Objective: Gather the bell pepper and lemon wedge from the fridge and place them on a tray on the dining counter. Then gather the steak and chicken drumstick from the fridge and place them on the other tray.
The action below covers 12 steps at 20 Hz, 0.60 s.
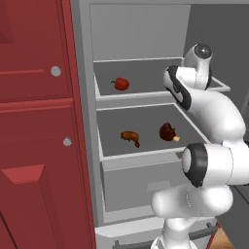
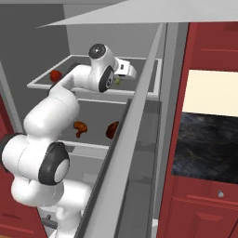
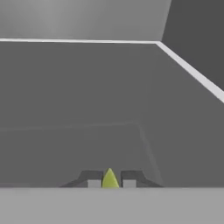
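The fridge (image 1: 146,39) is grey all over inside — flat grey back wall, darker grey shelf floors with pale, almost white rims. On the upper shelf (image 1: 146,73) sits a bright red bell pepper (image 1: 121,84) with a dark stem end. The lower shelf (image 1: 146,131) has an orange-brown chicken drumstick (image 1: 130,137) and a very dark reddish-brown steak (image 1: 167,131) with a small tan bit at one edge. The lemon wedge (image 3: 109,179) is yellow-green, sitting between the hand's (image 3: 111,183) dark finger tips with their light grey pads. Cabinets (image 1: 34,121) either side are deep red with round grey knobs — between those on the right is a cream panel (image 2: 211,93) above a black marbled counter (image 2: 207,148).
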Motion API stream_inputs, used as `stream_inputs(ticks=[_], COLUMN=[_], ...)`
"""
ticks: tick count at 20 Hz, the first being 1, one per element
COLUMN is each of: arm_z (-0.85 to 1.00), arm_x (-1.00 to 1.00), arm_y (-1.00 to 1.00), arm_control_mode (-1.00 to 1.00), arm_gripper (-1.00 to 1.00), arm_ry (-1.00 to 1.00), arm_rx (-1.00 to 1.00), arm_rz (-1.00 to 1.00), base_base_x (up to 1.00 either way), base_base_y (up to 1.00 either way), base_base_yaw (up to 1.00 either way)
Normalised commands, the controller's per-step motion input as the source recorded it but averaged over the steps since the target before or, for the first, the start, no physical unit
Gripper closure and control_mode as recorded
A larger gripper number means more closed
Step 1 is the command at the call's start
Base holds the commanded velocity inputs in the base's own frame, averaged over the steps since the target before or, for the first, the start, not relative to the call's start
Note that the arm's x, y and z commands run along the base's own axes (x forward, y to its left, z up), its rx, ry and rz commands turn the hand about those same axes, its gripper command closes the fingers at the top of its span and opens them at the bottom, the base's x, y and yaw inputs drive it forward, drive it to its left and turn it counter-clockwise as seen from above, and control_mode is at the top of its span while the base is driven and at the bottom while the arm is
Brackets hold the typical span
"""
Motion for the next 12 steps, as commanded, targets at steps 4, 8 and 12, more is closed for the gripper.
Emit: stream_inputs(ticks=[4, 8, 12], arm_z=[0.21, 0.31, 0.37], arm_x=[-0.66, -0.65, -0.71], arm_y=[0.13, 0.13, 0.12], arm_control_mode=[-1.00, -1.00, -1.00], arm_gripper=[1.00, 1.00, 1.00], arm_ry=[-0.01, 0.00, 0.00], arm_rx=[0.00, 0.00, 0.00], arm_rz=[0.00, 0.00, 0.00], base_base_x=[0.00, 0.00, 0.00], base_base_y=[0.00, 0.00, 0.00], base_base_yaw=[0.00, 0.00, 0.00])
